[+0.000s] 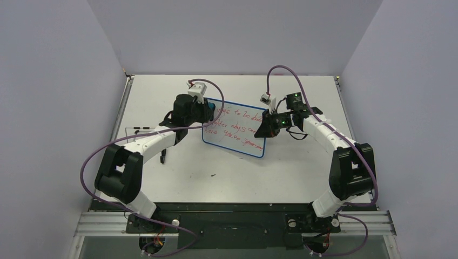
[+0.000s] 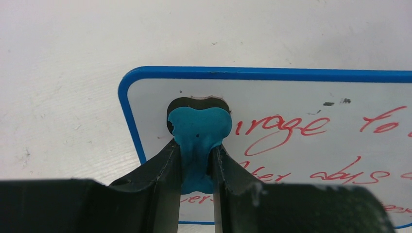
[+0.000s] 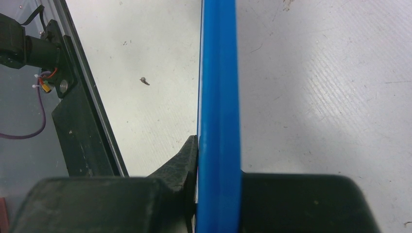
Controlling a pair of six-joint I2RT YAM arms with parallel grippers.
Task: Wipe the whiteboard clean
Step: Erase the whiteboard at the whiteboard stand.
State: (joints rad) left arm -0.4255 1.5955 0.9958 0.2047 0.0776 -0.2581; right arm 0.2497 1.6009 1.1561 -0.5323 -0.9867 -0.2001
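Observation:
The whiteboard point(image 1: 237, 129) is held up above the middle of the table, white with a blue rim and several lines of red handwriting. My left gripper point(image 1: 206, 110) is shut on the blue-and-black eraser point(image 2: 199, 127), whose black pad rests on the board's top left corner point(image 2: 145, 87), just left of the first red word. My right gripper point(image 1: 268, 129) is shut on the board's right edge; in the right wrist view the blue rim point(image 3: 218, 97) runs edge-on between the two fingers.
A thin black marker point(image 1: 141, 128) lies left of the board beside the left arm. A small dark speck point(image 1: 214, 175) sits on the table in front. The table's metal rail point(image 3: 82, 121) runs along the near edge.

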